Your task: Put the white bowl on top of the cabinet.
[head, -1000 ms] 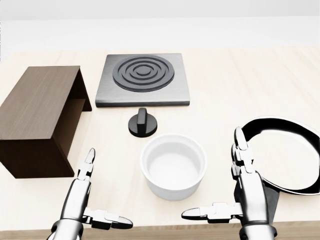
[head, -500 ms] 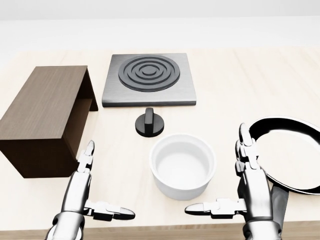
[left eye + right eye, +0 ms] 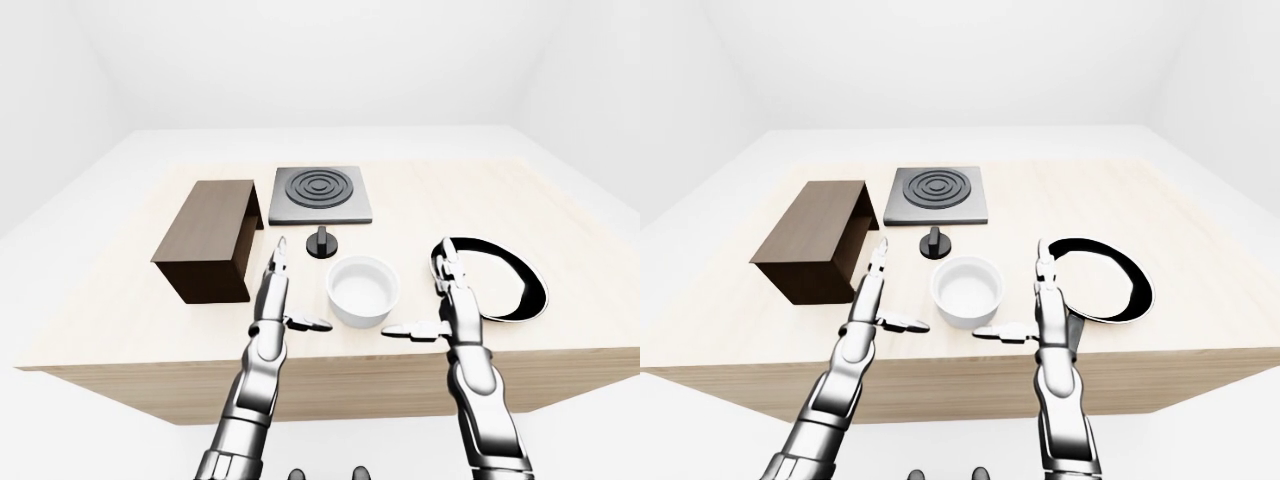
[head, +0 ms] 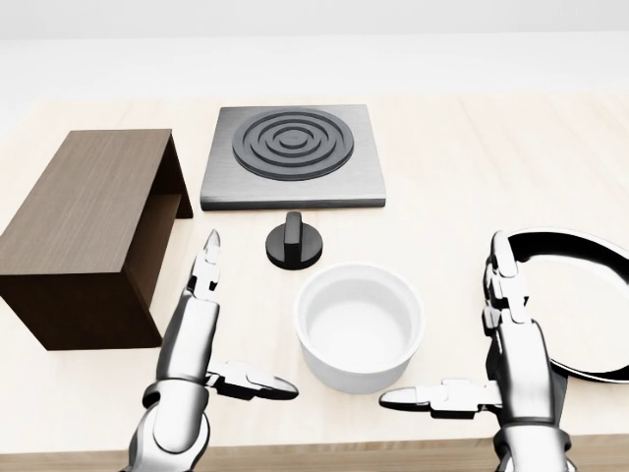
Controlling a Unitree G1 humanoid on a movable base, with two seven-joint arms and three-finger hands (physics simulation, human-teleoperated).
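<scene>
The white bowl (image 4: 359, 326) stands upright and empty on the wooden table, low in the middle of the head view. The dark brown cabinet (image 4: 84, 231) lies at the left with its flat top bare. My left hand (image 4: 211, 334) is open just left of the bowl, fingers pointing up the view, thumb toward the bowl. My right hand (image 4: 491, 344) is open just right of the bowl, thumb pointing at it. Neither hand touches the bowl.
A grey hob (image 4: 292, 154) with dark rings lies above the bowl. A black knob (image 4: 294, 242) stands between hob and bowl. A black frying pan (image 4: 580, 295) lies at the right, partly behind my right hand. The table's near edge (image 3: 330, 365) runs below my hands.
My left hand has moved up and right, closer to the bowl. My right hand shifted a little right and up. The view itself shifted between the earliest frame and the later ones.
</scene>
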